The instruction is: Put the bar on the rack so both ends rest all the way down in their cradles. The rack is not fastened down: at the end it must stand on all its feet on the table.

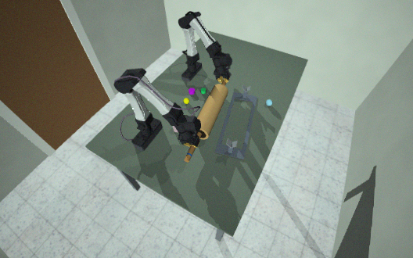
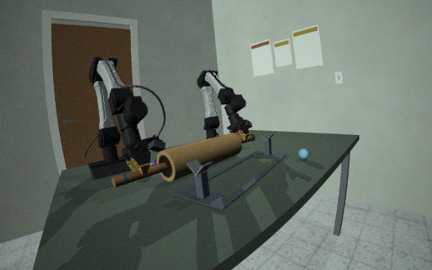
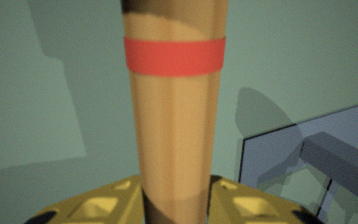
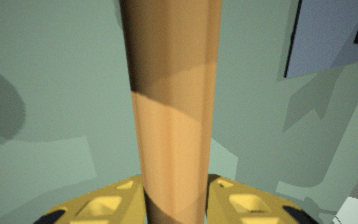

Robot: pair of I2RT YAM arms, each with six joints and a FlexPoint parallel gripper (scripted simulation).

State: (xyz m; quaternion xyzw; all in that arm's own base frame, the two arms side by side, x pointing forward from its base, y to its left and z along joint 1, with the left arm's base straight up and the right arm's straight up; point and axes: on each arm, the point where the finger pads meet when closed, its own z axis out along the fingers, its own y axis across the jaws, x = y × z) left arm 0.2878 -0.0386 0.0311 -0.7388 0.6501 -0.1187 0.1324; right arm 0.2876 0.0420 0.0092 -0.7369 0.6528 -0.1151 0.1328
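1. Runs nearly parallel to the long sides of the rack, as to the bar; lies beside it, on the arms' side, outside both cradles.
2. Points with the blue-banded end past the right hand, with the red-banded end past the left hand; long axis close to level.
3. Closed on the bar with the left hand, fingers partly apart, one to each side, between the thick sleeve and the red band.
4. Closed likewise with the right hand, between the sleeve and the blue band.
5. Stands on the desk, as to the rack.
6. Too small and blurred to read on the wall sheets, topped in red or ochre.
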